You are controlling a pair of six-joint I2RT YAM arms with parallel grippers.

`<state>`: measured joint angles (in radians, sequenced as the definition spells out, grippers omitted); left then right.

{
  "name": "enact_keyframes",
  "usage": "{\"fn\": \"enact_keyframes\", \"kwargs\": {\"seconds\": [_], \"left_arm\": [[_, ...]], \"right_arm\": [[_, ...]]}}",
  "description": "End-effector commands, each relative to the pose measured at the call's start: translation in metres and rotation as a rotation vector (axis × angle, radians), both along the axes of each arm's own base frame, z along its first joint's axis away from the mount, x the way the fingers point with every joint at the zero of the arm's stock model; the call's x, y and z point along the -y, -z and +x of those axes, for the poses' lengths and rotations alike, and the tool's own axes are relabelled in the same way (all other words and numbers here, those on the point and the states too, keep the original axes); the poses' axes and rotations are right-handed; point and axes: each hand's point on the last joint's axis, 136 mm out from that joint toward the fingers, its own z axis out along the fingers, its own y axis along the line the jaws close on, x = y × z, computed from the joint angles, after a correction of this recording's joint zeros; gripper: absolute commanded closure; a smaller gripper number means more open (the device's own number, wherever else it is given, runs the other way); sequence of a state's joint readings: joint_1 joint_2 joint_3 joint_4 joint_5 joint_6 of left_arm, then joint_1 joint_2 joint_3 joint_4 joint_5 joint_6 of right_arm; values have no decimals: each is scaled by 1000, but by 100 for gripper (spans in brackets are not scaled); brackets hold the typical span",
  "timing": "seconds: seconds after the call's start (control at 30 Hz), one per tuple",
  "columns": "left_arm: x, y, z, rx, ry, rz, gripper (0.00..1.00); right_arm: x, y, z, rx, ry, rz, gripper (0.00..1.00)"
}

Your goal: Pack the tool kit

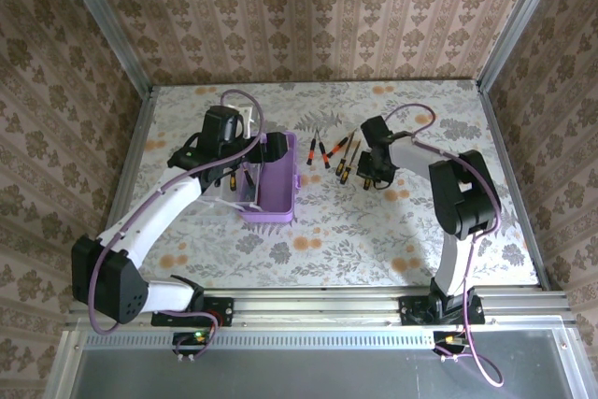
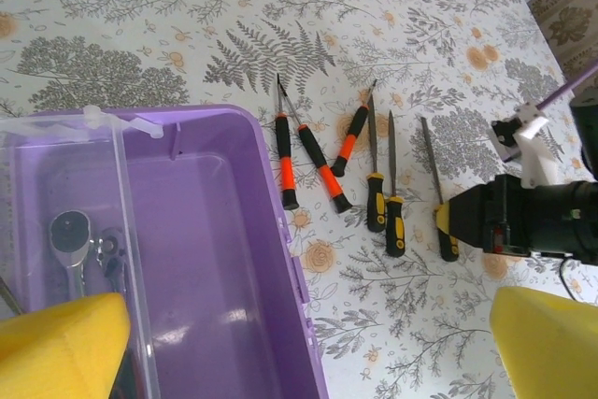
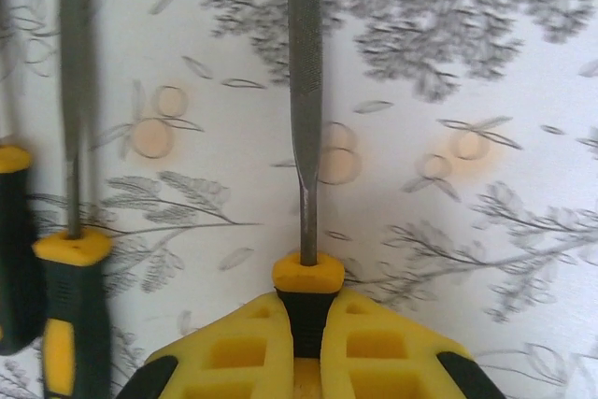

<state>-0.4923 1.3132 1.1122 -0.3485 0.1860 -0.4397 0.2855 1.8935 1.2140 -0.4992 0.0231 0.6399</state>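
Pinching 1 yellow-handled tool (image 3: 307, 275), right gripper (image 3: 308, 317) has bare table (image 3: 486, 231) beyond; left gripper (image 2: 304, 348) spread.

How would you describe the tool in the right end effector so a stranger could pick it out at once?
Start at the lilac case, then follow the row of tools lying beside it. It is the outermost tool, farthest from the case, the only one with its yellow-and-black handle clamped in the right end effector.
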Motion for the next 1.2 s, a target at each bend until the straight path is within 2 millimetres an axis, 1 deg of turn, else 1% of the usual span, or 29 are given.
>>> {"fn": "enact_keyframes", "kwargs": {"seconds": [0.0, 0.1, 0.13, 0.17, 0.2, 0.23, 0.27, 0.33, 0.37, 0.4, 0.43, 0.5, 0.57, 0.6, 0.63, 0.73, 0.8, 0.9, 0.97, 1.0, 1.07, 1.17], "left_arm": [[-4, -21, -1, 67, 2, 12, 0], [-9, -23, 1, 74, -11, 17, 0], [-12, -25, 2, 77, -21, 15, 0], [-16, -27, 4, 78, -31, 12, 0], [-17, -28, 3, 77, -37, 3, 0], [-32, -30, 11, 79, -85, -3, 0], [-40, -31, 14, 82, -111, -10, 0], [-60, -32, 23, 81, -182, -23, 0], [-71, -31, 27, 79, -217, -26, 0], [-84, -29, 32, 75, -258, -25, 0], [-97, -26, 36, 73, -299, -14, 0], [-120, -20, 43, 67, -369, 24, 0], [-136, -15, 47, 52, -415, 51, 0], [-140, -15, 48, 47, -426, 51, 0], [-144, -13, 49, 41, -436, 48, 0], [-146, -12, 50, 41, -441, 35, 0], [-144, -13, 51, 38, -433, 21, 0], [-143, -12, 51, 36, -429, 16, 0], [-143, -12, 51, 33, -428, 16, 0], [-143, -13, 52, 33, -427, 11, 0], [-142, -14, 51, 36, -424, 3, 0], [-141, -16, 51, 38, -422, -7, 0]], "right_arm": [[17, -25, -8, 53, 51, -33, 94], [17, -54, -9, 119, 45, -28, 94], [11, -65, -8, 150, 29, -23, 94], [4, -71, -12, 144, 11, -23, 94], [-11, -80, -13, 162, -25, -13, 94], [-32, -91, -13, 183, -69, -5, 94], [-53, -98, -13, 200, -113, 6, 94], [-111, -115, -15, 228, -229, 47, 94], [-139, -118, -17, 234, -277, 71, 94], [-170, -123, -19, 245, -333, 108, 94], [-199, -124, -22, 243, -378, 135, 94], [-247, -130, -25, 252, -463, 170, 94], [-282, -130, -26, 253, -512, 202, 94], [-301, -129, -28, 242, -538, 240, 94], [-314, -128, -28, 232, -551, 262, 94], [-340, -122, -28, 212, -571, 297, 94], [-351, -118, -25, 204, -572, 314, 94], [-361, -108, -25, 172, -589, 312, 94], [-362, -99, -27, 144, -593, 302, 92], [-362, -95, -29, 134, -592, 304, 90], [-362, -93, -32, 124, -585, 313, 80], [-365, -103, -35, 136, -598, 342, 70]]}}
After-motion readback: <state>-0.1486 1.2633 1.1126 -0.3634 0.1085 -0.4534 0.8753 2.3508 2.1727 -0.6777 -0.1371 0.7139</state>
